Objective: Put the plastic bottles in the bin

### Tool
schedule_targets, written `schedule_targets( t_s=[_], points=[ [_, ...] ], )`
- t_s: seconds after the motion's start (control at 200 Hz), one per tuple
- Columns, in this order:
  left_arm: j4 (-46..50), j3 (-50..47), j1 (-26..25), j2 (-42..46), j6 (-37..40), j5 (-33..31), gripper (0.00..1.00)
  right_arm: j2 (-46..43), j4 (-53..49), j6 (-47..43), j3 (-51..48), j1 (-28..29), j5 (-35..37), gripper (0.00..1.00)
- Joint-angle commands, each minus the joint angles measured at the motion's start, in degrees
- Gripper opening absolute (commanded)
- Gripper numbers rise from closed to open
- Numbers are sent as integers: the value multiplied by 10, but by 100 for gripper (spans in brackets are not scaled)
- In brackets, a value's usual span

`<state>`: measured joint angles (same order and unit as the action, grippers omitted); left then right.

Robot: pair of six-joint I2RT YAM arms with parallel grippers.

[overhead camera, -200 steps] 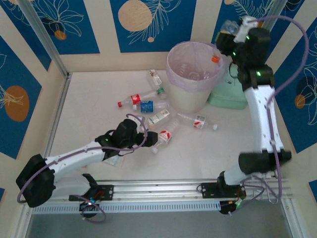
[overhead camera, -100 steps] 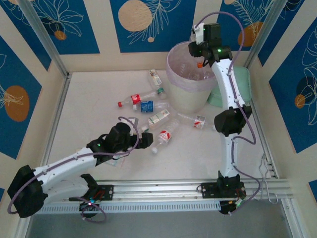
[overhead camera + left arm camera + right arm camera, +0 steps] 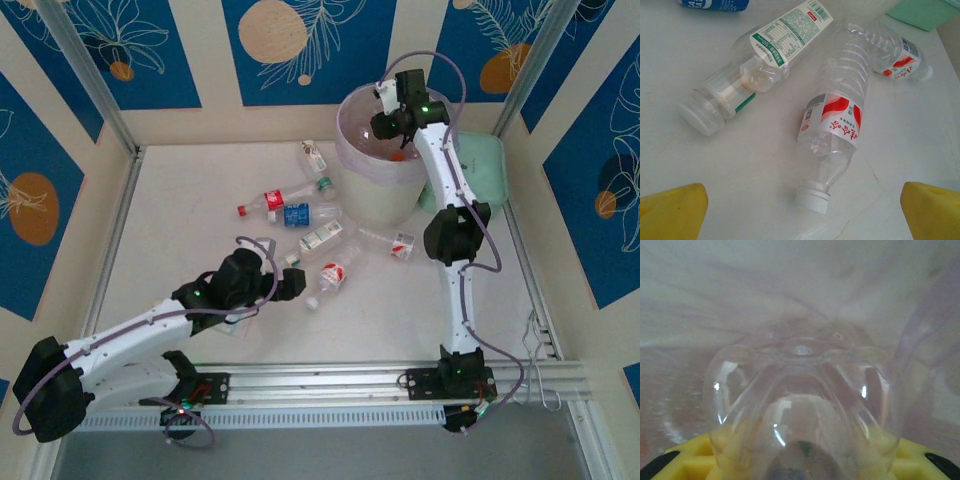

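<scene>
Where the top view takes in the whole counter (image 3: pixel 180 230), the right arm (image 3: pixel 445 190) reaches over the bin (image 3: pixel 375 200), which stands at the far side just beside a mint-green case (image 3: pixel 485 170). The right jaws hang above the bin's mouth, and an orange cap (image 3: pixel 398 155) shows inside the rim; the grip itself cannot be read from here. Several loose bottles (image 3: pixel 297 214) lie on the counter left of and in front of the bin. The left arm (image 3: pixel 150 325) lies low, its jaws just beside a red-labelled bottle (image 3: pixel 333 275).

Left wrist view: the left jaws stand wide apart and hold nothing, with yellow fingertips (image 3: pixel 672 212) at both lower corners. The red-labelled bottle lies between them, white cap nearest, and appears to touch a green-labelled bottle (image 3: pixel 765 55).

Right wrist view: the right jaws are closed on a clear bottle (image 3: pixel 802 405). Its moulded base faces the lens between yellow pads (image 3: pixel 690 455). The pale bag lining (image 3: pixel 790 300) is behind it.
</scene>
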<state>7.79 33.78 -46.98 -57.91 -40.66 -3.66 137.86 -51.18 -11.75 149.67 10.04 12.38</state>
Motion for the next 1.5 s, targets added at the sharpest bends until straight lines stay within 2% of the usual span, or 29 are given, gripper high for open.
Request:
schedule_targets(
  t_s=[0.0,0.225,0.315,0.435,0.755,0.935,0.95,0.966,1.086,1.191,1.316,1.496],
  points=[
    [-7,-8,5,-3,-6,-3,98,22,-27,36,-5,-4,-13,1],
    [-13,-16,5,-3,-12,0,99,-1,13,96,-106,2,-21,10],
    [-9,-19,4,2,-12,-4,99,-9,8,127,-114,-1,-28,29],
    [-9,-23,4,7,-11,-6,99,-39,30,142,-157,-1,-32,47],
    [35,-4,10,24,0,-15,99,-120,5,128,-153,2,-17,75],
    [75,19,16,20,-26,-41,99,-167,-19,113,-138,8,-19,85],
    [83,25,17,17,-24,-43,100,-169,-23,110,-135,9,-16,95],
    [90,32,17,15,-20,-43,100,-171,-27,108,-133,11,-12,98],
    [143,88,18,-7,-13,-73,99,-197,-40,103,-131,13,7,100],
    [152,122,27,-29,-12,-93,99,-225,-33,117,-143,5,-20,99],
    [157,176,55,-74,17,-86,99,-260,-46,152,-152,-6,-65,99],
    [110,266,118,-175,14,-34,99,-365,12,196,-258,-11,-113,99]
  ],
)
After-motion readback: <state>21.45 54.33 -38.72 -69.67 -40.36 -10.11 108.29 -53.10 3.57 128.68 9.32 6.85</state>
